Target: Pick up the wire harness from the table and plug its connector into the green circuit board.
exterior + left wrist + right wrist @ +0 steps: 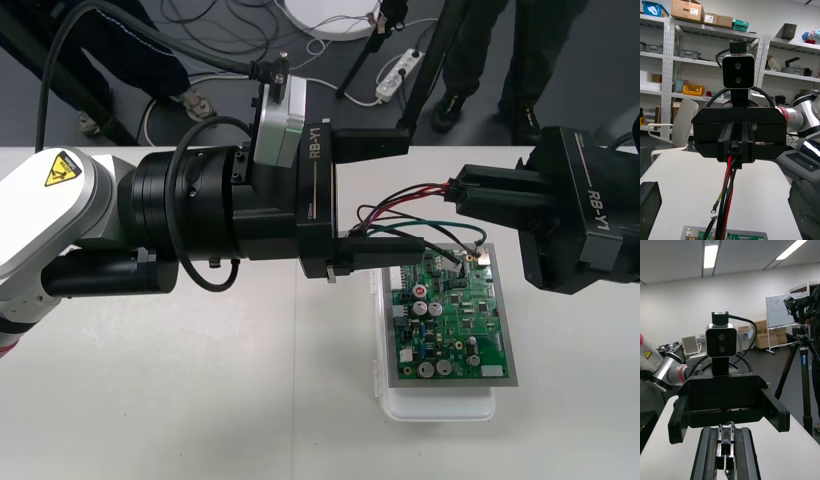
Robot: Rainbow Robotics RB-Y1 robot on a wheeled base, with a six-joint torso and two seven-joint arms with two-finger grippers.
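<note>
Above the pale tabletop [200, 400], the wire harness [729, 180] hangs over the green circuit board [455, 315], its black plug [736, 145] clenched in the jaws of the right gripper [458, 193]. The left gripper [412, 192] (jaws spread wide) faces it, close by.

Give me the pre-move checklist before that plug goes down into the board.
1. Grip: right gripper shut on the plug: ok.
2. Second arm: left gripper open, facing the right gripper: ok.
3. Seating: plug in the green circuit board: not ok, it is held above the table.
4. Slack: wires hang from the plug over the board's far end; whether they touch it: cannot tell.
5. Alignment of plug with its place on the board: cannot tell.
</note>
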